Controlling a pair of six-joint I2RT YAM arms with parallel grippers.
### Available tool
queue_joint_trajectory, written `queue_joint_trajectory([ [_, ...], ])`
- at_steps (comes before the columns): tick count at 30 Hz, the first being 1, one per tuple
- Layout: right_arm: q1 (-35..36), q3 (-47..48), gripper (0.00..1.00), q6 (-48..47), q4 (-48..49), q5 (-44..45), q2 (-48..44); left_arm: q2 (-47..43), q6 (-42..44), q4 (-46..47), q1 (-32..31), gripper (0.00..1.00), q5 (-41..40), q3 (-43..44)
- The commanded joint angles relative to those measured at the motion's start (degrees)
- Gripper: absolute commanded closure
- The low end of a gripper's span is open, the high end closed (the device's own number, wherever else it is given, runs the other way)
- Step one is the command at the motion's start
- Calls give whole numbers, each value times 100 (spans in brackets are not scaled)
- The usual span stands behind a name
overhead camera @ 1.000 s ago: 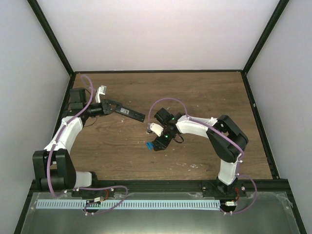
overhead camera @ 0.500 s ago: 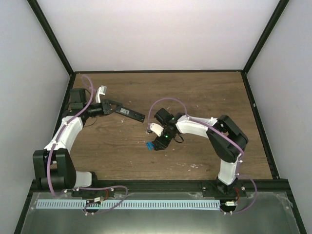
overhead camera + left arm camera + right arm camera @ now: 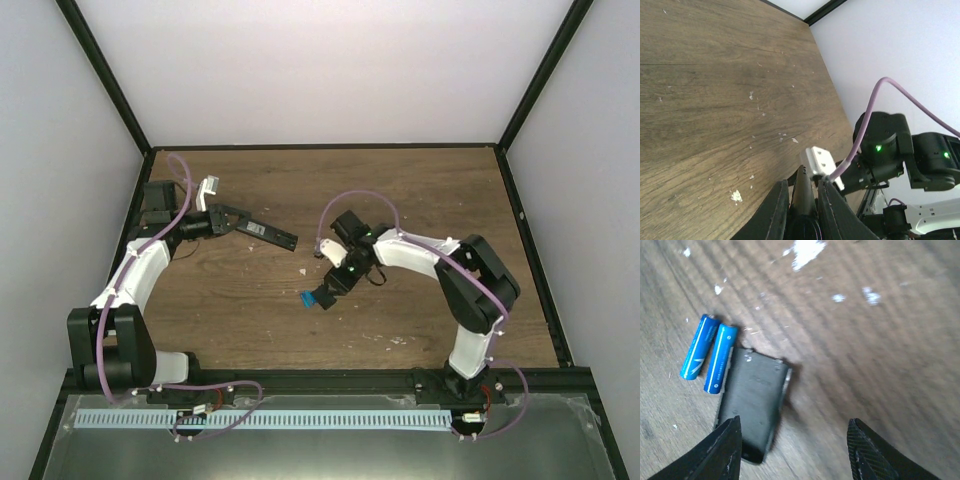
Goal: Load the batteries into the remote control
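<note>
While the left end effector [image 3: 802, 187] pinches the remote [image 3: 268, 232], I'd shift my spread right end effector [image 3: 797, 452] left over one battery [image 3: 720, 358], clear of the cover [image 3: 754, 402].

Table [image 3: 420, 190]: brown wood grain, white specks [image 3: 806, 251].
Walls [image 3: 320, 70]: plain, pale, at 9, 12 and 3 o'clock.
Frame [image 3: 111, 85]: black bars along the wall corners.
Light: soft, even.

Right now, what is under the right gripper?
Below the open right gripper lie two blue batteries side by side, with a black cover piece right beside them, all on the wooden table. Whatever is under the cover is hidden.
</note>
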Motion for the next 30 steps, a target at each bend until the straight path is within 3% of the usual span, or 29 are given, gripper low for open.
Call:
queue_joint_trajectory([
  [1, -252, -11, 49, 92, 44, -169, -366, -12, 95, 23, 28, 100, 164, 80],
  [12, 182, -134, 43, -198, 42, -491, -454, -13, 70, 54, 23, 100, 155, 66],
  [30, 376, 24, 43, -181, -127, -534, -40, -40, 79, 18, 28, 100, 130, 53],
])
